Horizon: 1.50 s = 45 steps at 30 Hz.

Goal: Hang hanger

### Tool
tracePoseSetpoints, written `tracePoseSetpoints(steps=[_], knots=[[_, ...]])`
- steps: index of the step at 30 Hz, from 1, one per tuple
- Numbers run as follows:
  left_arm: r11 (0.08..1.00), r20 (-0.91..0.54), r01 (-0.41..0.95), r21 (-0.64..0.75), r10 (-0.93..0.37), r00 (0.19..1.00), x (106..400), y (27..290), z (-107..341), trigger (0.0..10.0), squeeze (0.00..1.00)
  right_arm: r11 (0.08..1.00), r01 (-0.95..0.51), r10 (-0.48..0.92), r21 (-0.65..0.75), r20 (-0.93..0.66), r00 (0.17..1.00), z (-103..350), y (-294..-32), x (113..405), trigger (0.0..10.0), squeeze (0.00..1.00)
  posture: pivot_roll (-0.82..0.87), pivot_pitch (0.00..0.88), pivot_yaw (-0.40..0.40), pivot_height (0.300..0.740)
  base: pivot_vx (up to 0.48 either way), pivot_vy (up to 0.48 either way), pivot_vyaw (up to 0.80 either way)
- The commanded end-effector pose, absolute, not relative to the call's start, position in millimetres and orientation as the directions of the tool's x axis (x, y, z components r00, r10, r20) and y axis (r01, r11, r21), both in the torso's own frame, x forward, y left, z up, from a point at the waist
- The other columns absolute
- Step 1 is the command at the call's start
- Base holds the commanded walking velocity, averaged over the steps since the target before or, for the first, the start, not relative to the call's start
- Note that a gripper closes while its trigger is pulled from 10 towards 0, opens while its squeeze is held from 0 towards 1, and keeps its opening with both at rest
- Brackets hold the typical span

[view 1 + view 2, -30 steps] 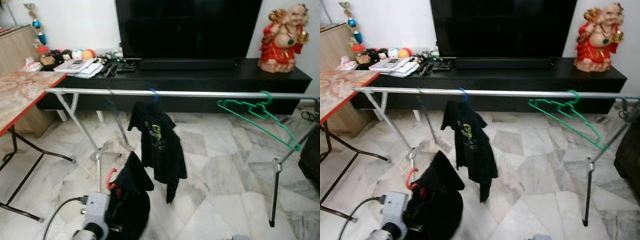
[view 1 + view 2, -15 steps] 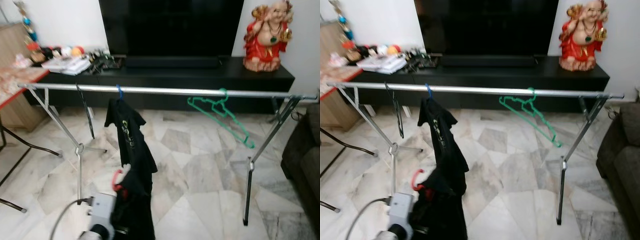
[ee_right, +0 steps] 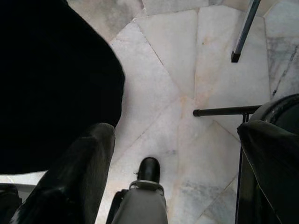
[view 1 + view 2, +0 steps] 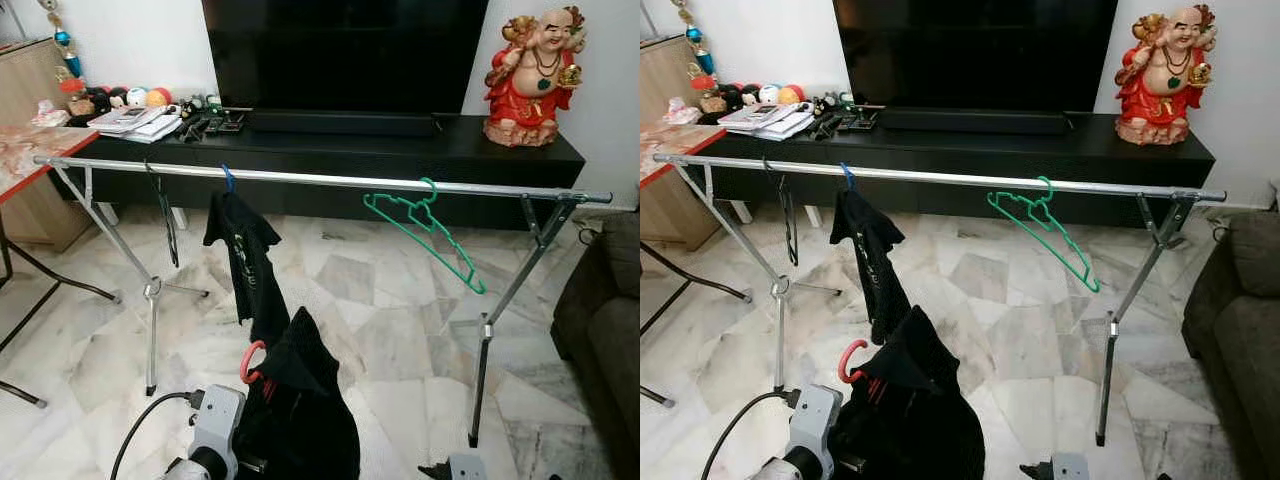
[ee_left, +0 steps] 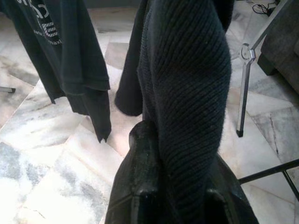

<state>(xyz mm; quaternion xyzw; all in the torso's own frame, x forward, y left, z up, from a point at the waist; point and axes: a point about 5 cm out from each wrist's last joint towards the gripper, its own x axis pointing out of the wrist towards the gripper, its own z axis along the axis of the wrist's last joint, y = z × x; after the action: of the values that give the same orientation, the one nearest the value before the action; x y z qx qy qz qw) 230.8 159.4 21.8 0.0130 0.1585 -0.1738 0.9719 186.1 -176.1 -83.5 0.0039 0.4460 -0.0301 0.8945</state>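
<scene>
My left gripper [image 5: 180, 156] is shut on a black knit garment [image 4: 300, 415] that hangs on a red hanger [image 4: 250, 362], held low in front of the rack. The silver rail [image 4: 330, 181] runs across the room above and beyond it. On the rail hang a black T-shirt [image 4: 245, 255] on a blue hanger, an empty green hanger [image 4: 428, 235] and a thin black hanger [image 4: 166, 220]. My right gripper [image 3: 175, 133] points down at the floor, open, with nothing between its fingers.
A black TV console [image 4: 400, 150] with a TV and a red statue [image 4: 530, 65] stands behind the rack. A folding table [image 4: 25, 150] is at the left, a dark sofa [image 4: 610, 330] at the right. The rack's legs [image 4: 480, 370] stand on the marble floor.
The camera has shifted, so the rack now sits further left and whole in view. The garment stays in my left gripper. My right wrist has come into view at the bottom.
</scene>
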Motion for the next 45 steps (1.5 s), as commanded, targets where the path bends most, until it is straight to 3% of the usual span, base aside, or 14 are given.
tracePoseSetpoints(steps=[1, 45], knots=[[0.935, -0.293, 0.356, 0.003, -0.339, 0.894, 234, 161, 26, 10.0, 0.0, 0.999, 0.048, -0.049, -0.026, -0.801, 0.597, -83, -178, 188, 10.0, 0.0, 0.07, 0.038, 0.008, 0.74, 0.259, 0.0, 0.0], [0.932, -0.284, 0.363, -0.011, -0.351, 0.892, 234, 153, 24, 10.0, 0.0, 0.998, 0.049, -0.057, -0.035, -0.817, 0.574, -86, -194, 176, 10.0, 0.0, 0.07, 0.037, -0.005, 0.74, 0.33, 0.0, 0.0]])
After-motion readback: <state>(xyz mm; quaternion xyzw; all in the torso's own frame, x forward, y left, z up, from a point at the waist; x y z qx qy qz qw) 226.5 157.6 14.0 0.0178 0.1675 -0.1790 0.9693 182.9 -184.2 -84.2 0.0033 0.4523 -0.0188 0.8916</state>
